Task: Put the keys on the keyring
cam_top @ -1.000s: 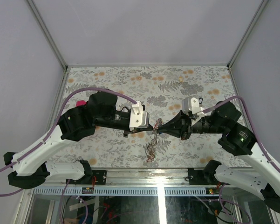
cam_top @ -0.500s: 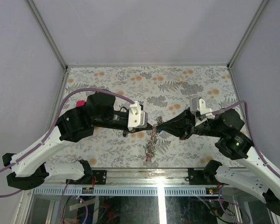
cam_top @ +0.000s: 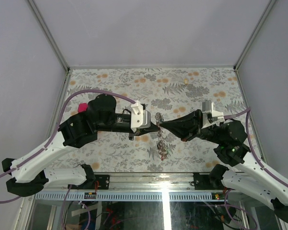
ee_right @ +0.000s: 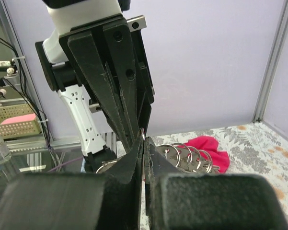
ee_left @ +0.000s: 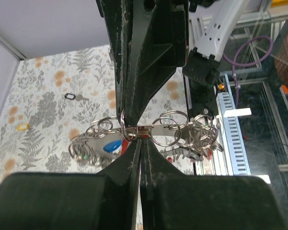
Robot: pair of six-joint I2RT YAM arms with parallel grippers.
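Note:
The keyring (cam_top: pixel 159 130) hangs in the air between both grippers, with several keys (cam_top: pixel 162 149) dangling below it. In the left wrist view it is a flat grey band (ee_left: pixel 155 130) strung with small wire rings, with a blue-tagged key (ee_left: pixel 112 145) under it. My left gripper (cam_top: pixel 156 125) is shut on the band from the left; it also shows in the left wrist view (ee_left: pixel 140 140). My right gripper (cam_top: pixel 163 126) is shut on it from the right, tip to tip with the left; it also shows in the right wrist view (ee_right: pixel 144 140). A loose black-tagged key (ee_left: pixel 72 96) lies on the table.
The magenta cloth (cam_top: pixel 82 106) lies behind the left arm and shows in the right wrist view (ee_right: pixel 207 145). A cream-tagged key (cam_top: pixel 187 82) lies far back on the floral table (cam_top: pixel 134 81). Grey walls stand on three sides.
Both gripper tips have moved a little away from the near edge with the keyring. The bunch now stands higher and more upright. The right wrist has swung right and lower.

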